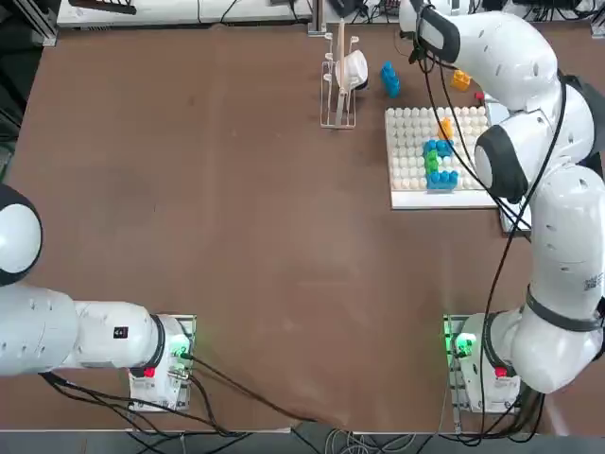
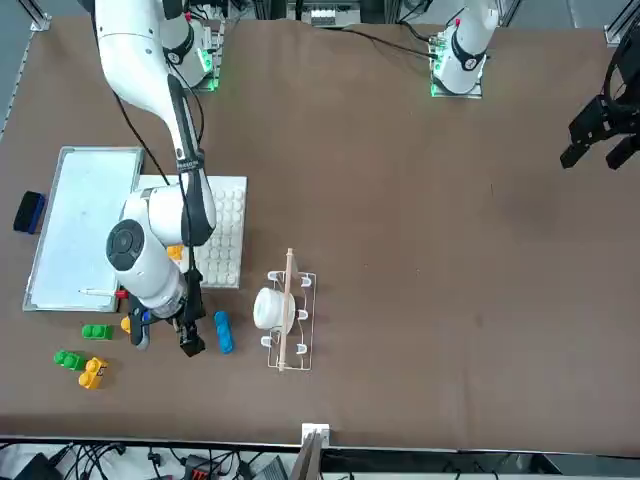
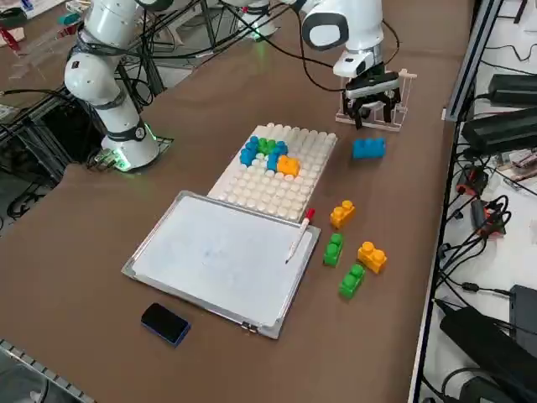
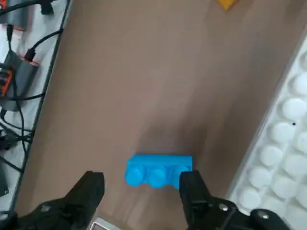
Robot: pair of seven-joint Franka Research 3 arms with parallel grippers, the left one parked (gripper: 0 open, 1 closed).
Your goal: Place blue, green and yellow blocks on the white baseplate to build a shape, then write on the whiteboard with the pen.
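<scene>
A loose blue block (image 4: 158, 170) lies flat on the brown table beside the white baseplate (image 3: 285, 189). My right gripper (image 4: 141, 189) hovers over it, open, one finger on each side, holding nothing. From the side the gripper (image 3: 373, 105) hangs well above the block (image 3: 368, 148). Blue, green and yellow blocks (image 3: 268, 154) sit joined on the baseplate. Next to the plate lies the whiteboard (image 3: 218, 256), and the pen (image 3: 299, 235) rests on its edge with the red end toward the plate.
Two yellow blocks (image 3: 341, 213) (image 3: 372, 256) and two green blocks (image 3: 334, 249) (image 3: 351, 280) lie loose beside the whiteboard. A dark eraser (image 3: 164, 323) sits off its long side. A wire rack with a white cup (image 2: 285, 310) stands close to the gripper.
</scene>
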